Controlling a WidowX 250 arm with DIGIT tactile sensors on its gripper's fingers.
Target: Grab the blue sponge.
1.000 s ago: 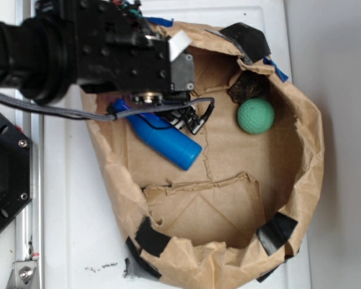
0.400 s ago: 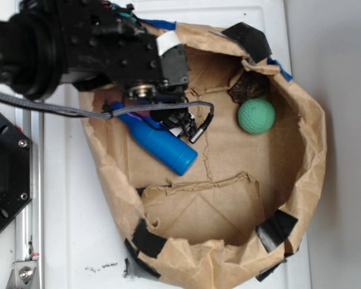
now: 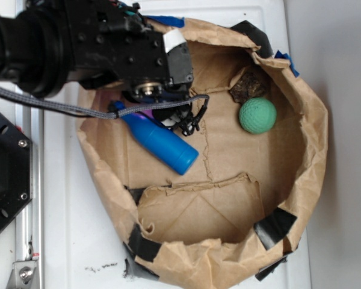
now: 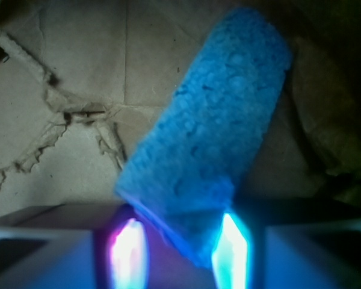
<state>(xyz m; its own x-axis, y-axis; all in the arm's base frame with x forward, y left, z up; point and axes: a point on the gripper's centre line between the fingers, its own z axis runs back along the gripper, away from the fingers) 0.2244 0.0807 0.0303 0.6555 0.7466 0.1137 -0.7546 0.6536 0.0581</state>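
Between the two glowing fingers [image 4: 231, 244] of the claw [image 4: 180, 247]: near end of the blue sponge [image 4: 210, 138], porous, angled up-right across the paper floor in the wrist view.

Claw state: narrowly parted, sponge corner between the fingers; firm contact cannot be told.

Exterior view: sponge hidden under the arm.

Adjacent: glossy blue bottle [image 3: 159, 143], just below the claw [image 3: 168, 117].

Further out: green ball [image 3: 257, 115], dark lump [image 3: 248, 87] beside it.

Container: torn brown paper bag [image 3: 301, 198] on white table [image 3: 66, 241].

Risk: grip sits at one corner only; sponge may pivot or slip out when lifted.
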